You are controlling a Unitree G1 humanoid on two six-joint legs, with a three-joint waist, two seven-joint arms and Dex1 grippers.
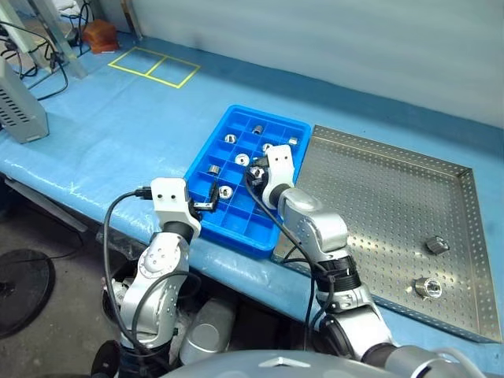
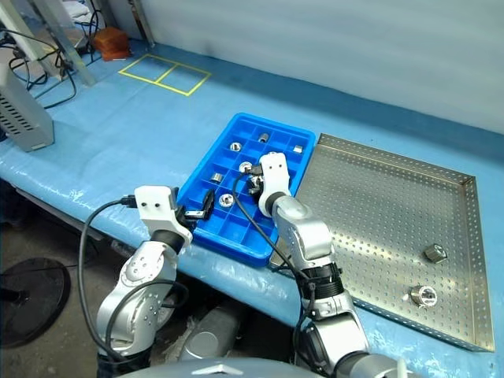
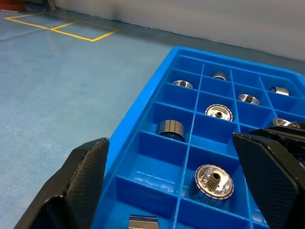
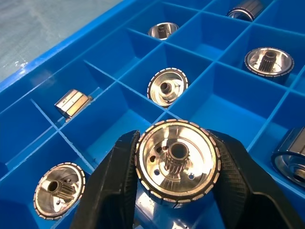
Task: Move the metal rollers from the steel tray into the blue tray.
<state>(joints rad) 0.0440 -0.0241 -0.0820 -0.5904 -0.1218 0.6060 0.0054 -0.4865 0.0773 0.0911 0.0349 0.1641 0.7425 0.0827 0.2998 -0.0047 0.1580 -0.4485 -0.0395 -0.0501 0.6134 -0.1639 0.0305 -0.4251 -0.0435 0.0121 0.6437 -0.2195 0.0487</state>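
Observation:
The blue tray (image 1: 206, 151) lies on the table with several metal rollers in its compartments, such as one roller (image 4: 167, 87) and another (image 3: 214, 181). My right gripper (image 4: 176, 137) hovers over the tray's middle, shut on a metal roller (image 4: 190, 177) whose toothed hub faces the camera, just above a compartment. My left gripper (image 1: 206, 206) stands open at the tray's near left rim with nothing between its fingers (image 3: 86, 171). To the right, the steel tray (image 1: 378, 205) holds two rollers, one (image 1: 437, 246) and another (image 1: 428, 288), near its right rim.
The blue-covered table stretches far to the left, with yellow tape squares (image 1: 153, 67) at the back. A grey box (image 1: 20, 110) and cables sit at the far left. The two trays lie side by side, almost touching.

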